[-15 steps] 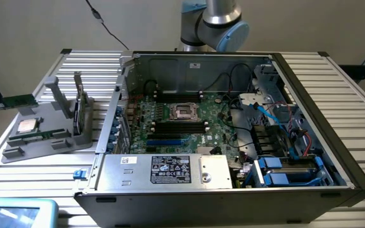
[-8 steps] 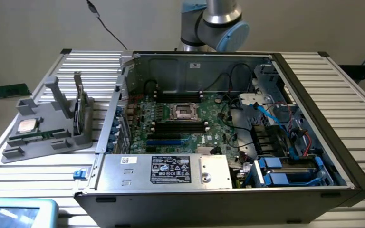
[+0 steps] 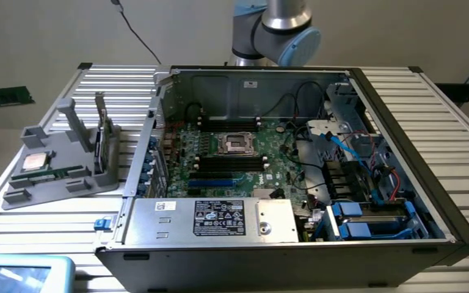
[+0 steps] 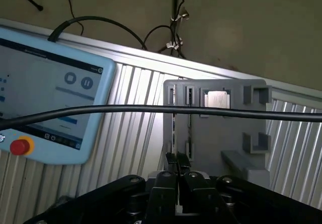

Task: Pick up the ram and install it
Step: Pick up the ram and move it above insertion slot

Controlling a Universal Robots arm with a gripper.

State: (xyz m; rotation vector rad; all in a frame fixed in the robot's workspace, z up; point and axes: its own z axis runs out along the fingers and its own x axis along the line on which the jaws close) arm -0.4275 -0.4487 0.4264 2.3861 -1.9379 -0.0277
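Ram (image 3: pixel 37 177), thin green stick lying in grey holder (image 3: pixel 22 196) beside silver chip (image 3: pixel 34 161), gripper (image 4: pixel 176 162) closed on another ram stick

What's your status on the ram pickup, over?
Gripper shut, holding a ram stick. Another standing in gray holder beside the computer case. Black cable crosses in front of holder in wrist view.

Silver-grey arm (image 3: pixel 269 27), rounded joints, pale blue end cap; black end effector (image 4: pixel 177 157), two slim dark fingers (image 4: pixel 171 160).

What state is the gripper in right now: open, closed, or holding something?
Gripper: closed, with a ram stick in its grip.
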